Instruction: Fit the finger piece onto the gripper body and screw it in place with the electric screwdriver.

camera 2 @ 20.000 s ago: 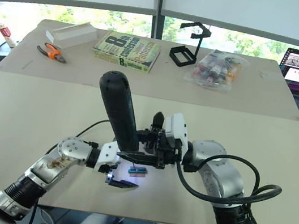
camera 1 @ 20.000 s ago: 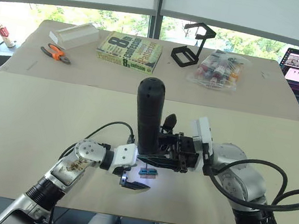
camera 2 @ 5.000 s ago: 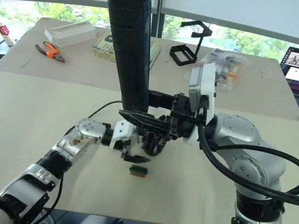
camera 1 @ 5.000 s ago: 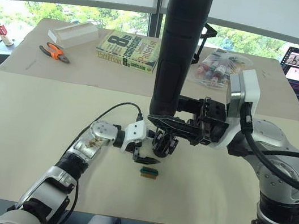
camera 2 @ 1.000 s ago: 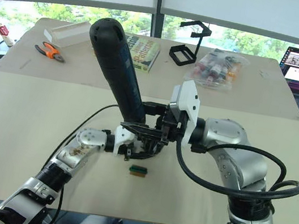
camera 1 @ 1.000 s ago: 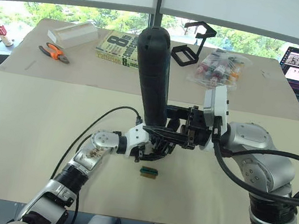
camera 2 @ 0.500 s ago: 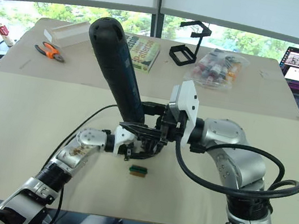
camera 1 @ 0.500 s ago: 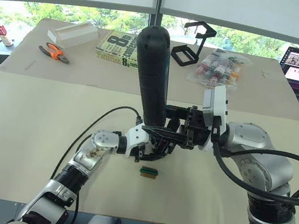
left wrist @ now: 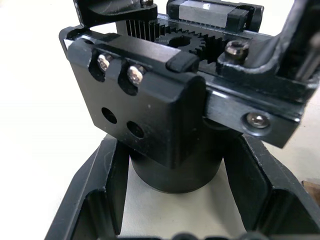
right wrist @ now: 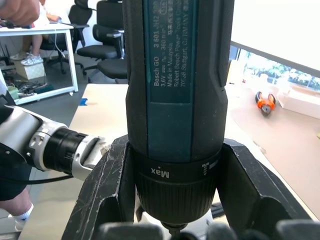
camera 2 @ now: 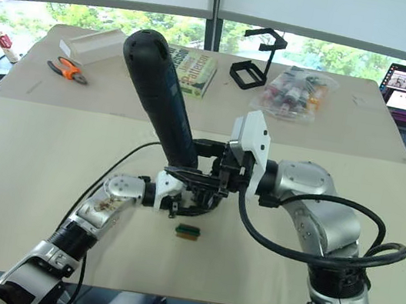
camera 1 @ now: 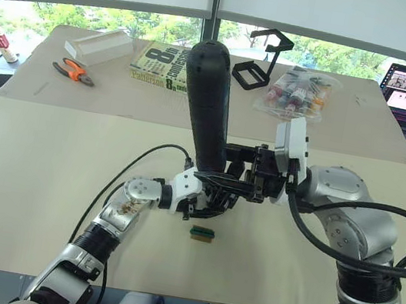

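— Changed over the last half second? 
— Barely: electric screwdriver (camera 1: 208,110) top tipped slightly rightward; arms unmoved.

— End effectors? 
— Right end effector (camera 1: 223,180) clamped round the screwdriver's lower barrel, frame centre. Left end effector (camera 1: 201,210) pinching the gripper body (left wrist: 165,100) by its cylindrical base, just below.

— Finger piece? 
— Cannot single out. Small green-and-brown block (camera 1: 202,234) lying on worktop (camera 1: 28,170), just beneath.

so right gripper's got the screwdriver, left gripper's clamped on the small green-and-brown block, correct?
Not the block. The left gripper is clamped on the gripper body, per the left wrist view. The green-and-brown block lies loose on the table. The right gripper does hold the electric screwdriver.
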Controlling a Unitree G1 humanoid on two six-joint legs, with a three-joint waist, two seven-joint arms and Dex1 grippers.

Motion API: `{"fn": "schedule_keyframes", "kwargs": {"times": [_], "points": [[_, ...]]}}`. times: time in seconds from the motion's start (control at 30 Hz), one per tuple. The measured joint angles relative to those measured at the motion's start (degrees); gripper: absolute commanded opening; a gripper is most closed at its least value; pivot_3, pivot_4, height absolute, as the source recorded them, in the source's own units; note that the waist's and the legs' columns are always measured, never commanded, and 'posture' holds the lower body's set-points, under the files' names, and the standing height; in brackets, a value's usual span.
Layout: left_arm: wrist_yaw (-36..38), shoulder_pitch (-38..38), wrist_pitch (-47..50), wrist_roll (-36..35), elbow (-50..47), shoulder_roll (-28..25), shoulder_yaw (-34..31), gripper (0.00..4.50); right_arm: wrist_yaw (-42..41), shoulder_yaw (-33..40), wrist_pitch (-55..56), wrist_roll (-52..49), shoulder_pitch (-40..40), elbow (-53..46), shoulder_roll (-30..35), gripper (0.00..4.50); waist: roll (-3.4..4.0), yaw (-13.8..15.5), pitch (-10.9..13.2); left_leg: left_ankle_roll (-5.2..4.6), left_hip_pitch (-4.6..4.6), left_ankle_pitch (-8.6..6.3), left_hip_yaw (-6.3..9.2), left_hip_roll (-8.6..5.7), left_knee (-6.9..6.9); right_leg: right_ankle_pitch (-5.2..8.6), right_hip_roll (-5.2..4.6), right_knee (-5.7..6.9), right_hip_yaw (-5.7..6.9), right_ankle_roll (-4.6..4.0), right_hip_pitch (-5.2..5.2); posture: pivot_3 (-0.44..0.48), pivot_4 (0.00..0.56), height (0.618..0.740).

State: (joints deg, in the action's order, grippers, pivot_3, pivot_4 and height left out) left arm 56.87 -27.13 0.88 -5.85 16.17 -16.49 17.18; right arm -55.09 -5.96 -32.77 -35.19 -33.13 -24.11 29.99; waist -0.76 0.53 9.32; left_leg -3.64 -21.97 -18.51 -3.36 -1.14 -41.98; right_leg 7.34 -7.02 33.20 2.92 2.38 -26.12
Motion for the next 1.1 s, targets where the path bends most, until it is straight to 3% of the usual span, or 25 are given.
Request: {"fn": "schedule_keyframes", "kwargs": {"times": [0.57, 0.93, 1.1], "points": [[-0.02, 0.00, 0.24, 0.02, 0.00, 0.02, 0.00, 2.28, 0.83, 0.07, 2.65, 0.32, 2.66, 0.11, -1.20, 1.89, 0.00, 0.00, 0.00, 0.00, 0.04, 0.00, -0.01, 0.00, 0.00, 0.00, 0.00, 0.00, -0.01, 0.00, 0.03, 0.000, 0.150, 0.740], [-0.32, -0.37, 0.34, 0.21, 0.96, 0.08, 0.00, 2.28, -0.74, -0.55, 8.32, 0.88, 3.38, 4.88, -0.98, 1.89, -0.01, -0.01, -0.01, -0.02, 0.52, -0.01, 0.00, 0.05, 0.00, 0.00, 0.01, -0.03, -0.03, 0.00, 0.46, 0.000, 0.150, 0.740], [-0.43, -0.89, 0.34, 0.44, 2.02, 0.16, 0.00, 2.28, -1.13, -1.05, 9.26, 1.04, 3.12, 6.13, -0.74, 1.89, -0.01, -0.07, -0.01, -0.47, 0.90, -0.28, 0.03, 0.11, 0.01, 0.01, -0.01, -0.07, -0.05, 0.00, 0.82, 0.000, 0.150, 0.740]]}}
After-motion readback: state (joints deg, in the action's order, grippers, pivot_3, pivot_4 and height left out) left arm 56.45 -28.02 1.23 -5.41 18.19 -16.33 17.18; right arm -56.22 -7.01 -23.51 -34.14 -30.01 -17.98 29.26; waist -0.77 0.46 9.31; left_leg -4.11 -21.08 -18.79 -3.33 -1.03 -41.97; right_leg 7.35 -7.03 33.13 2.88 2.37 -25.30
